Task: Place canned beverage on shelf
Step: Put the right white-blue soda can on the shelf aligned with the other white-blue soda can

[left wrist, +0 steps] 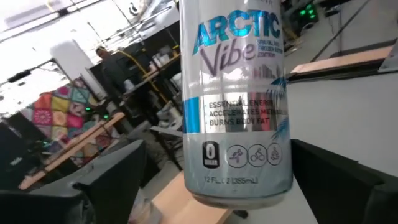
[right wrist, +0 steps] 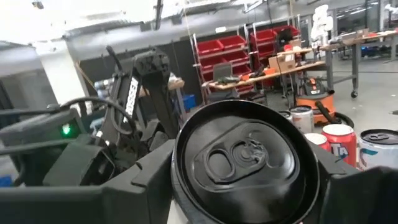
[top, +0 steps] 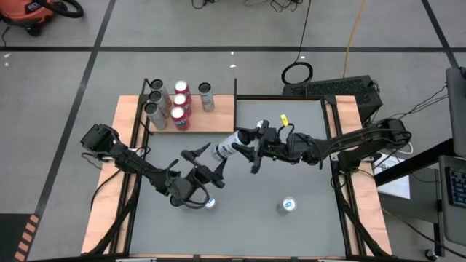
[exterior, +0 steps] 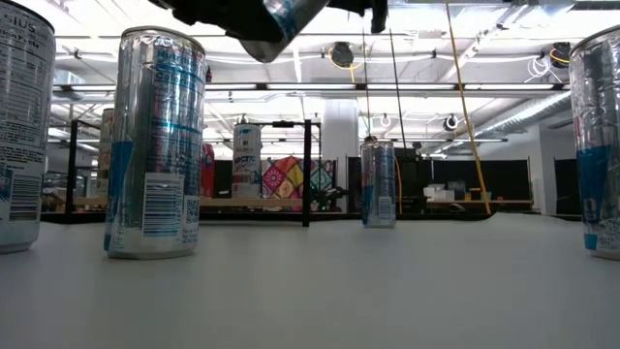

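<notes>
A silver and blue beverage can (top: 227, 148) is held slanted in the air over the table's middle, between my two grippers. My right gripper (top: 247, 150) comes from the right and is shut on the can's top end. My left gripper (top: 211, 163) comes from the left and stands open. In the left wrist view its fingers (left wrist: 106, 180) sit on either side of the can's body (left wrist: 236, 106) with a gap on the left side only. The shelf (top: 218, 116), a wood-grain board at the table's far left, carries several upright cans (top: 180, 103). My right gripper pinches the can between its two fingers (right wrist: 152, 180) at the sides of the top end (right wrist: 186, 155). The lid and pull tab (right wrist: 239, 155) face back along the fingers, so the can slopes down ahead of them. The gripper comes level from the table's right. The can is lifted clear of the table.
Two more cans stand upright on the grey tabletop near its front edge, one (top: 210, 202) beside my left arm and one (top: 288, 205) to the right. In the low view they show large at the left (exterior: 155, 145) and at the right edge.
</notes>
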Controlling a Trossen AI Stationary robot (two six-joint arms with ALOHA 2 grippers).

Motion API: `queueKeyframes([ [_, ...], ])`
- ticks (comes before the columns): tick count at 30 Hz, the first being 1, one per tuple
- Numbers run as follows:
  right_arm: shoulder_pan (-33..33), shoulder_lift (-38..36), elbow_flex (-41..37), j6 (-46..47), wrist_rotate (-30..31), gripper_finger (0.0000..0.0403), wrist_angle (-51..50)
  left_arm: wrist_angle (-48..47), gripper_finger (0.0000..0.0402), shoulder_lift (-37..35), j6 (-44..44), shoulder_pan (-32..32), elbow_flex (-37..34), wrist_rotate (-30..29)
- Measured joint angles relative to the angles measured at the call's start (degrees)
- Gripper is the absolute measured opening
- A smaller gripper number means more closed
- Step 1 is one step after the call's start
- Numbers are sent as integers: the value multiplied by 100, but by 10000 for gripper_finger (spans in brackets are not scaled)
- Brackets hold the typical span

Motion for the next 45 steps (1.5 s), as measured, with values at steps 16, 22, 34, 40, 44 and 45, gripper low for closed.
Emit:
queueKeyframes([
  [16, -2, -134, 0, -298, -508, 203, -328, -158, 304, 0, -859, 129, -1, 576],
  [22, -2, -134, 0, -257, -503, 204, -384, -296, 247, 4, -861, 127, -2, 595],
  [34, 0, -138, 4, -82, -517, 260, -582, -553, 240, 4, -1258, 118, -2, 644],
  [40, 2, -374, 4, 168, -517, 276, -1203, -536, 241, 4, -1314, 128, -2, 549],
  [44, 2, -643, 4, 231, -510, 277, -1740, -536, 241, 4, -1315, 138, -2, 510],
  [45, 2, -705, 4, 261, -508, 277, -1849, -536, 241, 4, -1314, 138, -2, 506],
])
